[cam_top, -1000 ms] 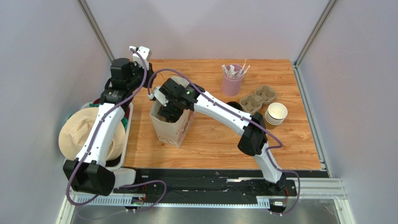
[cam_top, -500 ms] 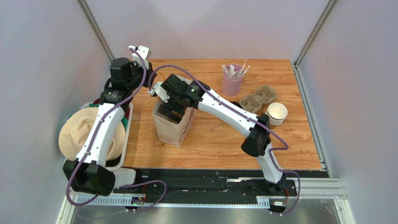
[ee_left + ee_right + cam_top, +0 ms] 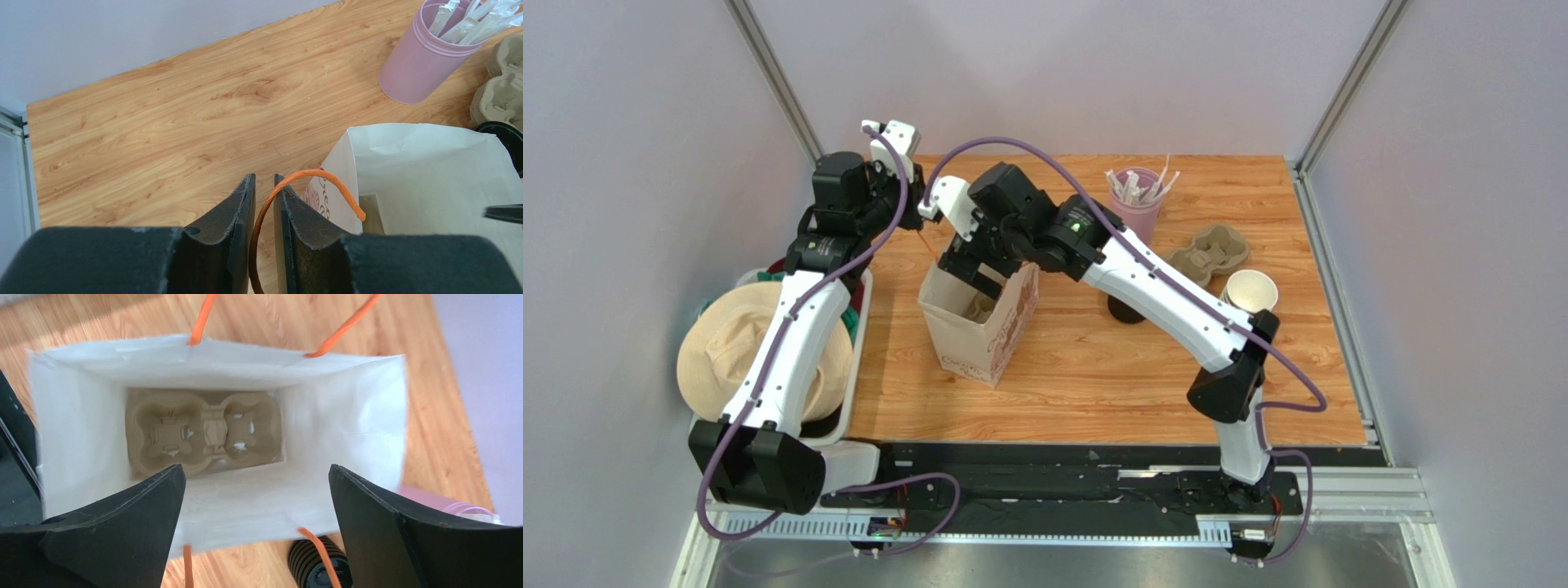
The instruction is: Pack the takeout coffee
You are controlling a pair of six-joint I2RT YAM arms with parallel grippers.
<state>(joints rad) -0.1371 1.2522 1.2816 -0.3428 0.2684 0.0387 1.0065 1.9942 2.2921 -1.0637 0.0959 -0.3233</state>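
Bag point(image 3: 356, 416) holds one cup carrier point(image 3: 202, 435); a stack of black lids point(image 3: 309, 568) stands just outside.

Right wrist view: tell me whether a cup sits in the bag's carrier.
No, both wells of the carrier lying in the bag are empty.

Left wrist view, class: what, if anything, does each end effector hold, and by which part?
The left end effector pinches the paper bag by its orange handle loop. The right end effector, open above the bag, holds nothing.
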